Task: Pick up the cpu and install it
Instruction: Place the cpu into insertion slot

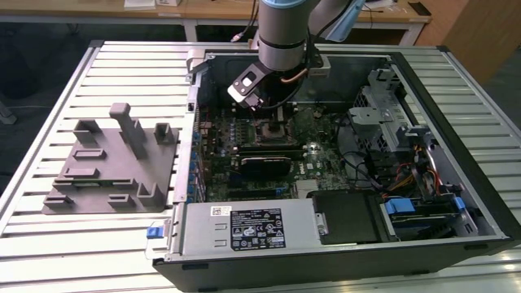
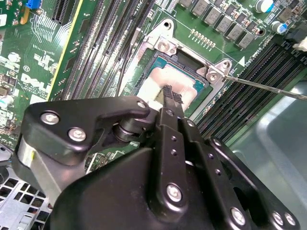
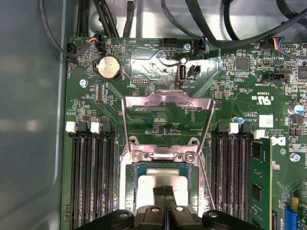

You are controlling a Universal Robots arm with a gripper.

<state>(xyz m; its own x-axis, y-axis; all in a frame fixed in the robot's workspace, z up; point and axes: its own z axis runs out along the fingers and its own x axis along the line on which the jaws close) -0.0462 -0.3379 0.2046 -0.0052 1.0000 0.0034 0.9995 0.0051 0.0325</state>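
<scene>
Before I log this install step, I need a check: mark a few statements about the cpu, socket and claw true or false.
1. The pale silver square cpu lies flat in the black-framed socket of the green motherboard. True.
2. The silver metal load plate is shut over the cpu. False: it is swung open, away from the cpu.
3. The claw hangs over the grey plastic fixture. False: it is inside the black computer case, right at the cpu's top.
4. The fixture stands at the exterior view's left of the case. True.
5. The claw's fingers are spread wide. False: they are together.
</scene>
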